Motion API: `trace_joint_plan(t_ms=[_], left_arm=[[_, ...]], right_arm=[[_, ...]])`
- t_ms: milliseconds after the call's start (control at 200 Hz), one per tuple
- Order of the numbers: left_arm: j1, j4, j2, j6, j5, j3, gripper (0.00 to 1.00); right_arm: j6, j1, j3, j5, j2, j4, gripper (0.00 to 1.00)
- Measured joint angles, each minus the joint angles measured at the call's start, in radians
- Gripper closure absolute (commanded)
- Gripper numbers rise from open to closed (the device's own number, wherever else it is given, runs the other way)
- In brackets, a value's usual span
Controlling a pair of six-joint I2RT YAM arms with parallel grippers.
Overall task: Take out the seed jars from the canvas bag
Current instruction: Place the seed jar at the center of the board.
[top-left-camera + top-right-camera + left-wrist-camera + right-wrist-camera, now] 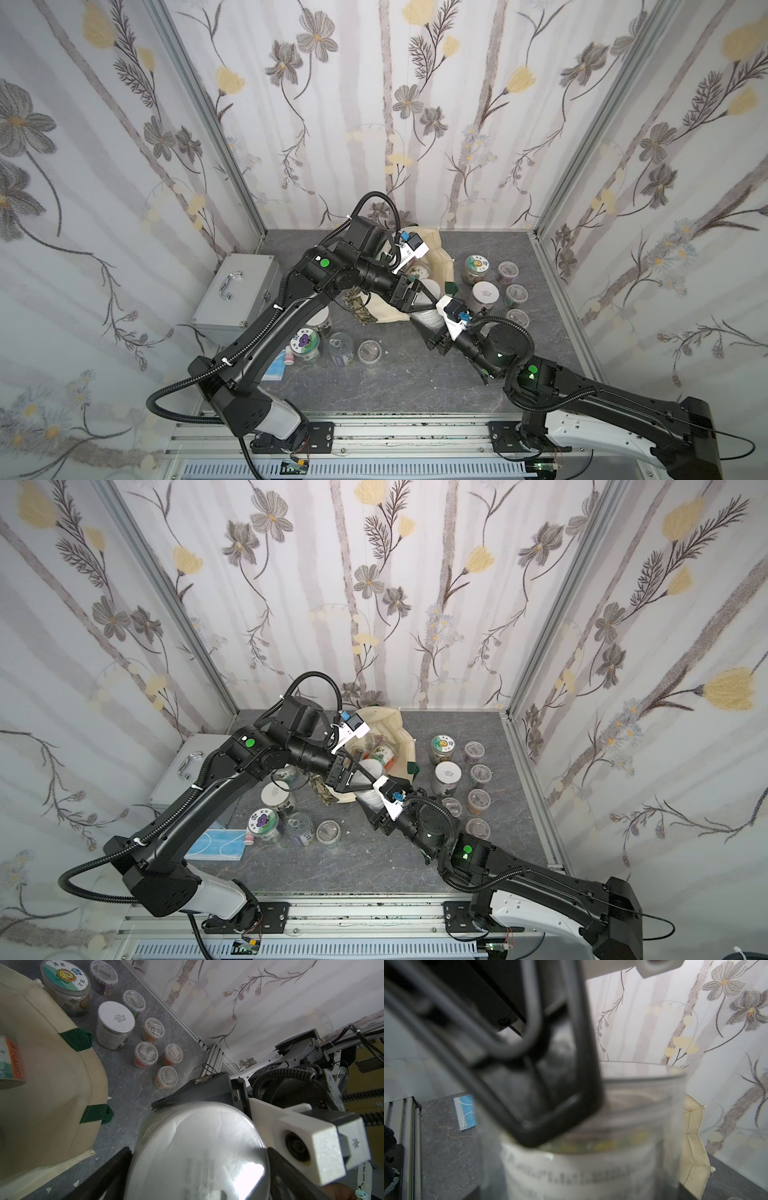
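Far L: silver case [235,291] by L wall. Near side of it: blue mask [216,845], pink-cap bottle [289,357], then a group of seed jars [300,828] standing on grey table [395,386], outside the bag.

Centre, far: canvas bag [438,259] slumped, mouth open. More seed jars inside, incl. carrot-label jar [10,1059].

At bag's near-R rim: big jar [197,1126], tilted. L gripper [198,1150] spread full wide, fingers [112,1169] flanking the lid; whether they touch it, can't tell. R gripper [428,322] about half closed, clamped on the jar body from the near-R side.

R side, near bag: sunflower-lid jar [476,266], white-lid jar [484,293], plus six small clear-lid jars [153,1028], all upright on table.
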Motion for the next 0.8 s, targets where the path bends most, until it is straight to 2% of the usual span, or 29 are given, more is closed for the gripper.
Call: trace_joint_plan(t_ms=[340,799], left_arm=[[-0.028,-0.093,0.052,0.019,-0.077,0.069,0.07],[-0.038,-0.122,0.076,0.017,-0.12,0.08,0.3]], right_arm=[[0.03,-0.002,0.016,-0.011,0.026,-0.033,0.24],[0.091,-0.002,0.025,0.0,0.056,-0.065,0.22]])
